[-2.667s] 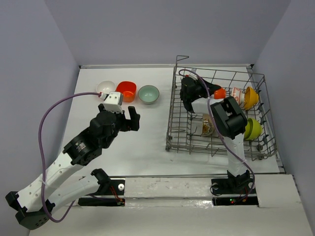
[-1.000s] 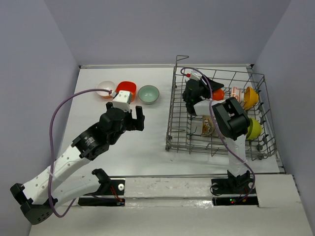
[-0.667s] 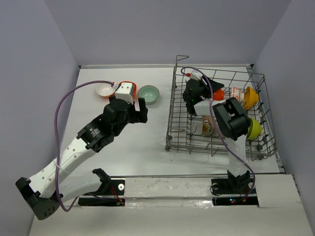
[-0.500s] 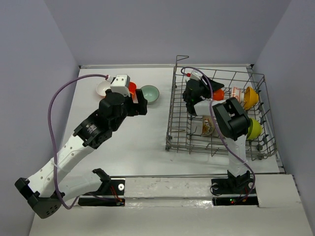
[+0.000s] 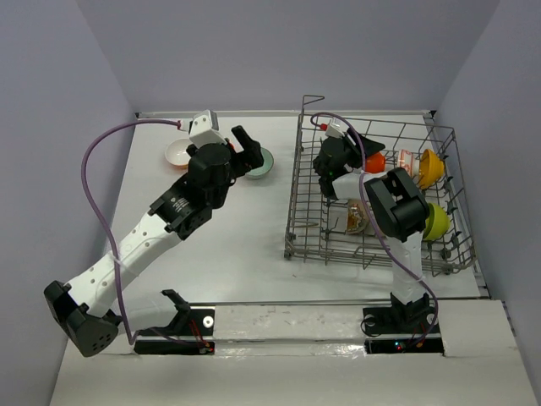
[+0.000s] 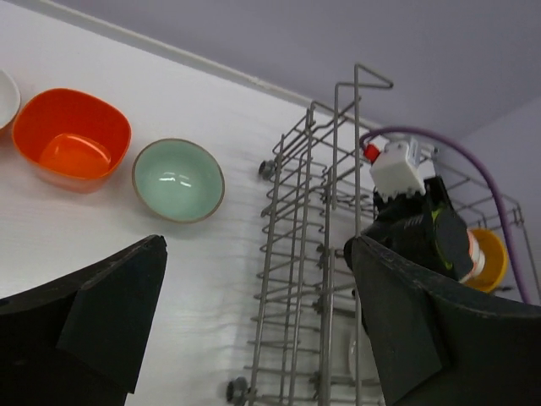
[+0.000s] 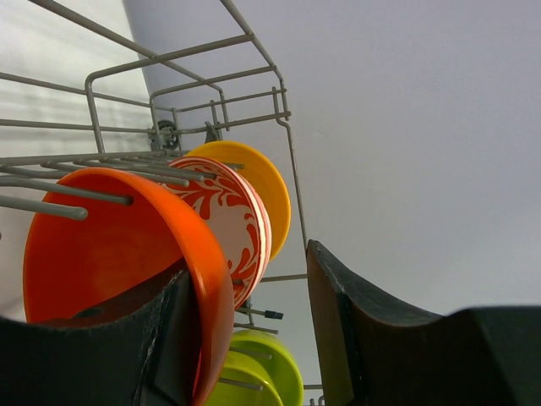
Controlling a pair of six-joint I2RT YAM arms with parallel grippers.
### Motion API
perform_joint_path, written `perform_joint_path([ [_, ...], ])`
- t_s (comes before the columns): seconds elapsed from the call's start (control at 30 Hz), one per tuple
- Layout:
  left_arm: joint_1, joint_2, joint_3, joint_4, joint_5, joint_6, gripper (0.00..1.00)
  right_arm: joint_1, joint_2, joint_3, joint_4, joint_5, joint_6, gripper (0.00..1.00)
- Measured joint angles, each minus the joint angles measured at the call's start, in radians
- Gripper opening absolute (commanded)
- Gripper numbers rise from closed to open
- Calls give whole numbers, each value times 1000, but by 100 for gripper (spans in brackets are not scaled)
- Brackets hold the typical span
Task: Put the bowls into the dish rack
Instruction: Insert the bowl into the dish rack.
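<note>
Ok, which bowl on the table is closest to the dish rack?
The pale green bowl. The orange bowl and the white bowl sit in the same row, farther from the dish rack.

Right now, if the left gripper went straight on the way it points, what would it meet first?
Depth is unclear along the line of the left gripper, so I can't tell whether the rack's wall or the bare table between the teal bowl and the rack would come first.

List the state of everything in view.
left hand, open, empty
right hand, open, finger inside racked orange bowl
racked orange bowl, on edge in dish rack
patterned bowl, on edge, racked
yellow bowl, on edge, racked
teal bowl, upright on table
square orange bowl, upright on table
</note>
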State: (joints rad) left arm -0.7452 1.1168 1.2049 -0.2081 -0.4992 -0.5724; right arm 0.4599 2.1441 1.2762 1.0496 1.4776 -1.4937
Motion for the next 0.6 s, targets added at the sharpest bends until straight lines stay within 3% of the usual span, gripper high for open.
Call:
perform_joint_path([
  [0.3,-35,195,-6,307,-231,-160,99,0,2,0,16,0,-17,52],
  [0.4,-122,306,42,422,-349,-121,99,0,6,0,48,0,-46,52],
  [0.6,-226,507,197,629,-440,24,99,6,16,2,129,0,-113,52],
])
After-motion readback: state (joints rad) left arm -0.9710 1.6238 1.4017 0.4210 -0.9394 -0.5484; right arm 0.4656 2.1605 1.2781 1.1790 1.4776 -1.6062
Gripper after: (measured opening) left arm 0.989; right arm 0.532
